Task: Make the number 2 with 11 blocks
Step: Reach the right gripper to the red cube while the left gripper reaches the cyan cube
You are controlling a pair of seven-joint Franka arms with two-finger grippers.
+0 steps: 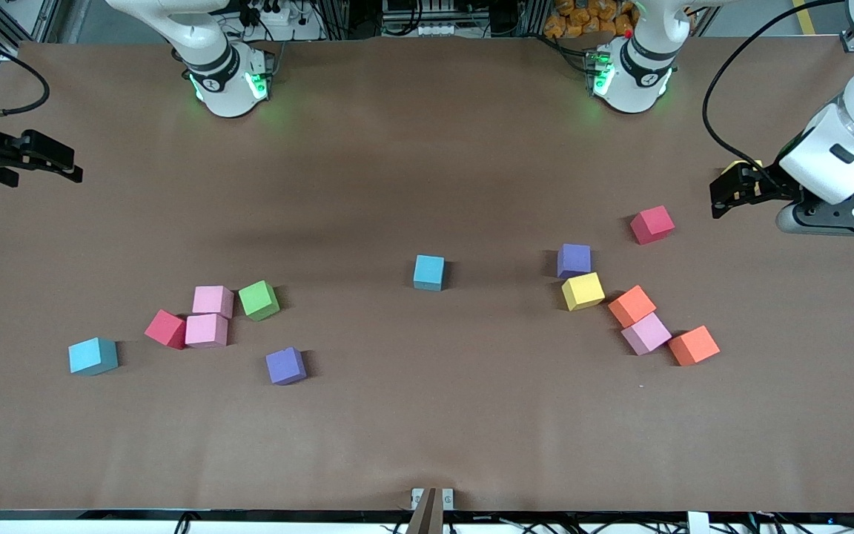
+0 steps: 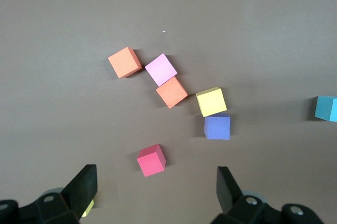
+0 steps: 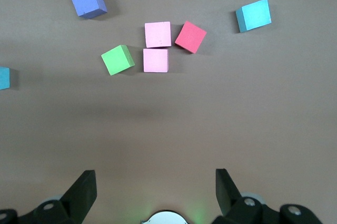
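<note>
The blocks lie scattered and no number 2 is in view. Toward the right arm's end are a light blue block (image 1: 92, 356), a red one (image 1: 166, 328), two pink ones (image 1: 213, 301) (image 1: 206, 331), a green one (image 1: 259, 300) and a purple one (image 1: 285, 366). Another light blue block (image 1: 428, 272) sits mid-table. Toward the left arm's end are purple (image 1: 574, 260), yellow (image 1: 583, 291), orange (image 1: 631, 305), pink (image 1: 646, 333), orange (image 1: 693, 345) and red (image 1: 651, 225) blocks. My left gripper (image 1: 727, 194) (image 2: 156, 179) hangs open over the table beside the red block (image 2: 151, 160). My right gripper (image 1: 49, 159) (image 3: 155, 182) waits open over its end.
The arm bases (image 1: 227, 81) (image 1: 631, 74) stand along the table's edge farthest from the front camera. A yellow block (image 1: 742, 167) shows partly under the left gripper. A small bracket (image 1: 431, 500) sits at the edge nearest the camera.
</note>
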